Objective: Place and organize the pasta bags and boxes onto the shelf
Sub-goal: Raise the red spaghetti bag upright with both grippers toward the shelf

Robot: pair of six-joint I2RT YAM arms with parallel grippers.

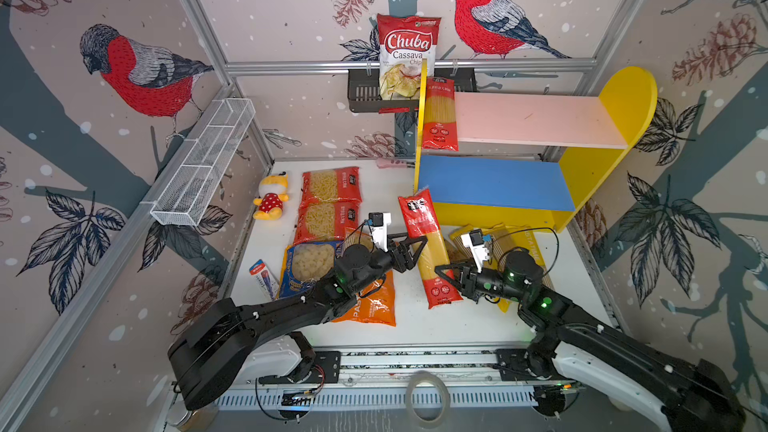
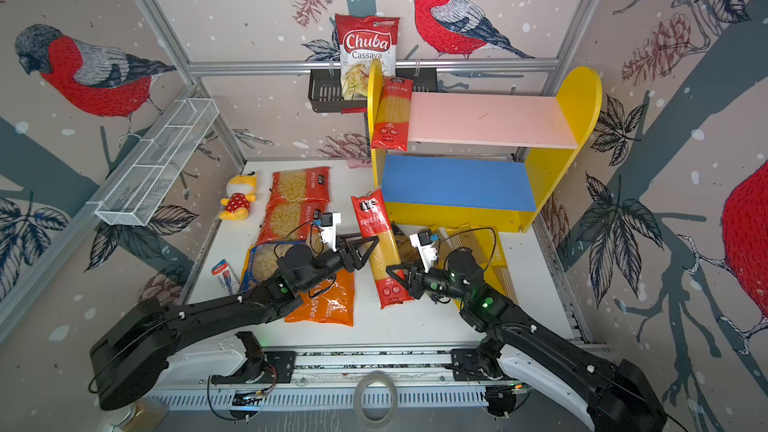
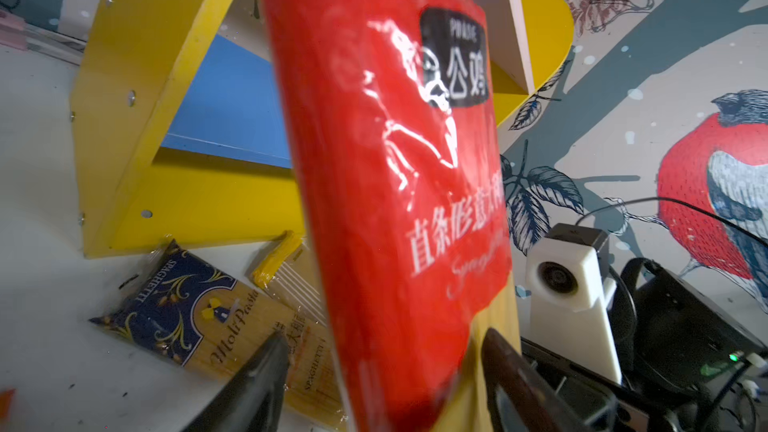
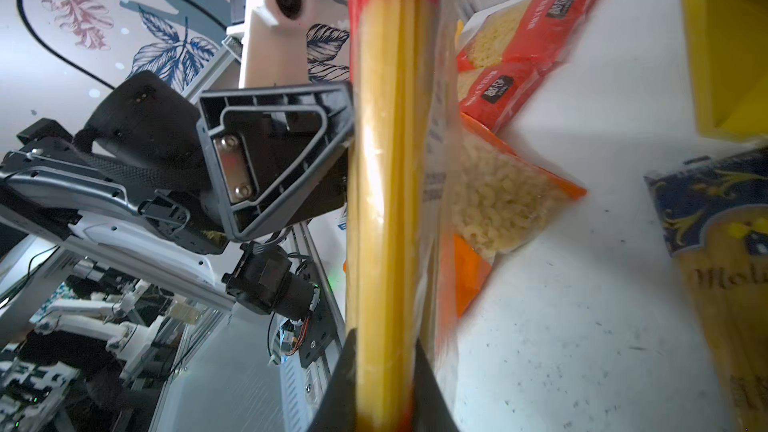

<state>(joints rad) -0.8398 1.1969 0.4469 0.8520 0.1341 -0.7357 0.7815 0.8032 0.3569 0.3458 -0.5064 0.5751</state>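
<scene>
1. Right gripper [image 4: 382, 371] is clenched on the red pack [image 1: 431, 257], near the pack's base-side end. The pack is up off the table [image 1: 436, 326], mid-workspace.
2. Left gripper [image 1: 417, 252] is released: jaws spread either side of the pack's middle, not pinching.
3. Key relation: the pack's long axis runs from the right gripper toward the shelf [image 1: 615, 168]. In both top views its far end sits at the shelf's lower left front corner. The shelf lies beyond and to the right, so the right arm is nearer, and it alone carries.
4. My read: next the left gripper closes on the pack and the right one lets go. The long overhang may droop.
5. Count:
   - Red spaghetti: 2, one held plus the shelved pack [image 1: 439, 118] on pink, against the left panel.
   - Red macaroni bags [image 1: 330, 184]: 2.
   - Blue-yellow bag [image 1: 305, 261]: 1.
   - Orange bag [image 1: 372, 305]: 1.
   - Dark-blue pack [image 3: 166, 317]: 1.
   - Yellow packs [image 1: 505, 243]: at least 2, partly hidden under the right arm.
</scene>
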